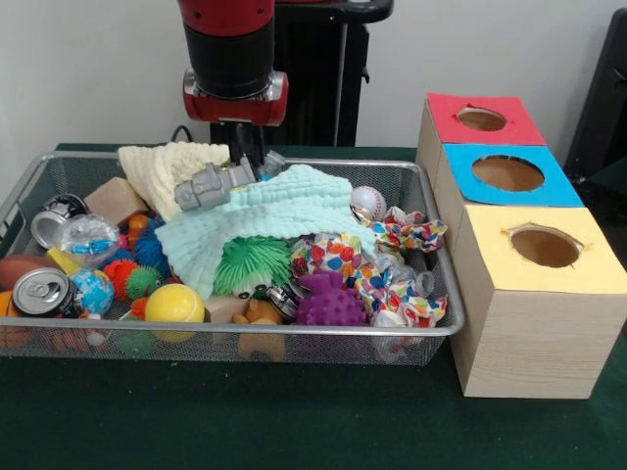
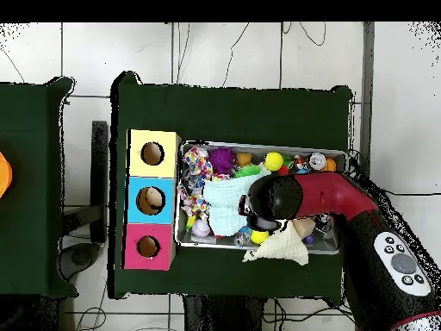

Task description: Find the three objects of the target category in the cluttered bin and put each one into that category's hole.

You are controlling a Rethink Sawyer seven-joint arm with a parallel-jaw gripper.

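Note:
The wire mesh bin (image 1: 294, 331) is full of clutter; it also shows in the overhead view (image 2: 340, 155). A tan-orange plush toy (image 1: 260, 315) lies at the bin's front edge, half hidden behind the rim and beside a purple spiky ball (image 1: 331, 302). No other soft animal toy shows. My gripper (image 1: 247, 152) hangs over the bin's back, just behind the silver toy robot (image 1: 214, 184); its tips are hidden. In the overhead view the arm's head (image 2: 274, 196) covers it. The red-topped box's hole (image 1: 481, 118) is farthest from the front camera, and it shows in the overhead view (image 2: 148, 246).
A mint cloth (image 1: 274, 211) and a cream cloth (image 1: 171, 166) cover the bin's middle. Around them lie a green spiky ball (image 1: 253, 262), a yellow ball (image 1: 174, 304), a can (image 1: 41, 291), a baseball (image 1: 367, 203) and a patterned cloth (image 1: 382, 279). Blue-topped (image 1: 507, 173) and yellow-topped (image 1: 545, 247) holes adjoin.

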